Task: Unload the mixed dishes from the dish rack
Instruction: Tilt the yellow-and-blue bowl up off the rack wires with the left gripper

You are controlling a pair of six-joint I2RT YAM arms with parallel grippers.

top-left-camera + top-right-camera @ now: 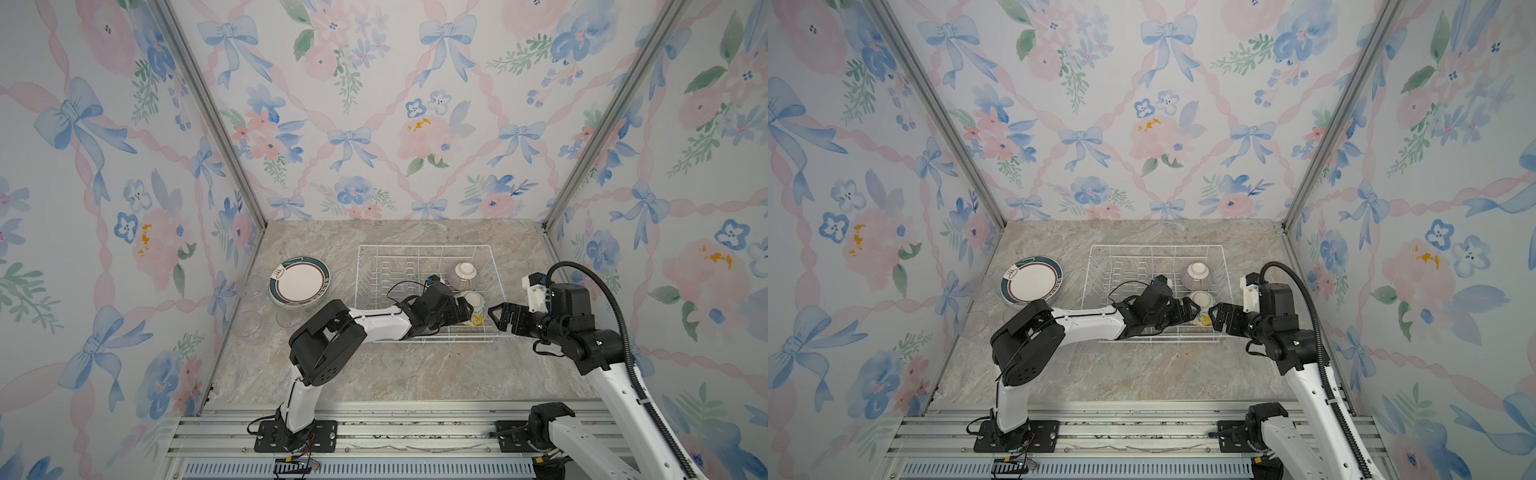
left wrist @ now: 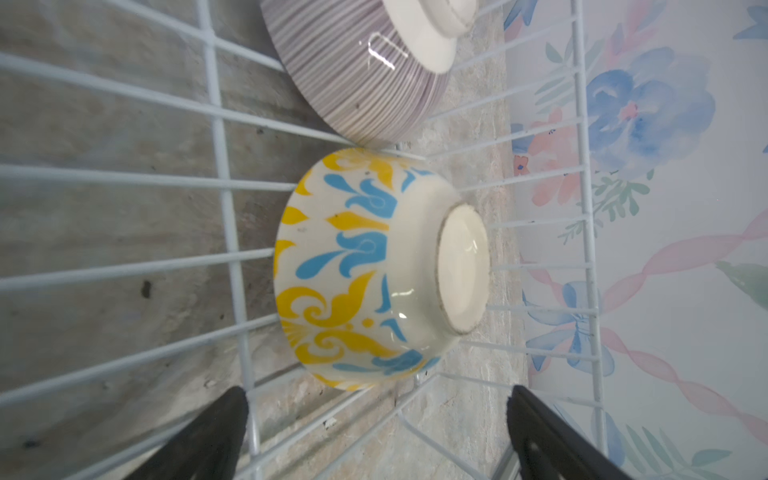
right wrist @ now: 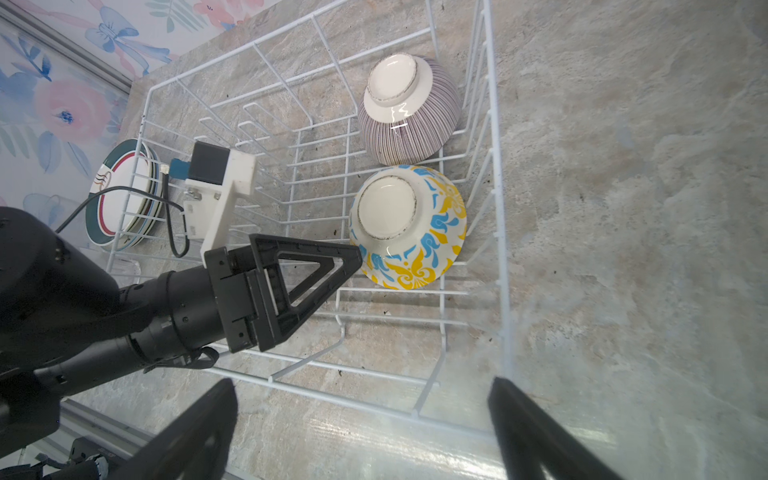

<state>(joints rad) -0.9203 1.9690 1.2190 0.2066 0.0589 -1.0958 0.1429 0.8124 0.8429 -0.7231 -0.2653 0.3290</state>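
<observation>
The white wire dish rack [image 1: 424, 247] holds two upturned bowls in its right part: a purple-striped bowl [image 1: 463, 276] [image 3: 409, 112] further back and a yellow-blue bowl [image 1: 477, 311] [image 2: 365, 270] [image 3: 409, 226] nearer. My left gripper [image 1: 467, 309] [image 2: 376, 397] reaches into the rack, open, its fingertips just short of the yellow-blue bowl's side; nothing sits between them. My right gripper [image 1: 495, 316] [image 3: 361, 386] hovers open at the rack's right front corner, outside the wire wall and holding nothing. A stack of plates [image 1: 299, 281] lies on the counter left of the rack.
Three clear glass cups [image 1: 249, 286] [image 1: 248, 326] [image 1: 289, 316] stand on the marble counter left of and in front of the plates. Upright dividers [image 1: 386, 272] fill the rack's left half. Flowered walls close in on three sides.
</observation>
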